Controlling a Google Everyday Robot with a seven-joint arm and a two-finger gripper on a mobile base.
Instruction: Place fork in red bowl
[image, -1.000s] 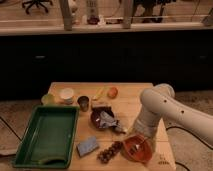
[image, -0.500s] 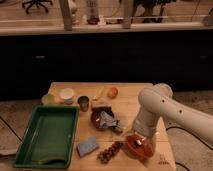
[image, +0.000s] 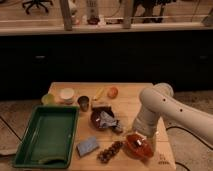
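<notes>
Fork: I can't pick it out cleanly. There's a pale glint over the red bowl, right under the hand, which may be it, so I can't call its long axis. My read: fork is at the bowl, just inside the rim.

Hand sits directly over the bowl at the front right of the worktop, arm coming down from the right. Whether it's clenched or released, I cannot tell.

So the move, as I judge it, turns on straight down into the bowl, no sideways travel needed.

Containers outward from there:
- dark maroon bowl just left of the arm, crumpled silvery wrapper in it
- green tray far left, a long curved green item at its near end
- small white bowl and dark cup at the back left
</notes>
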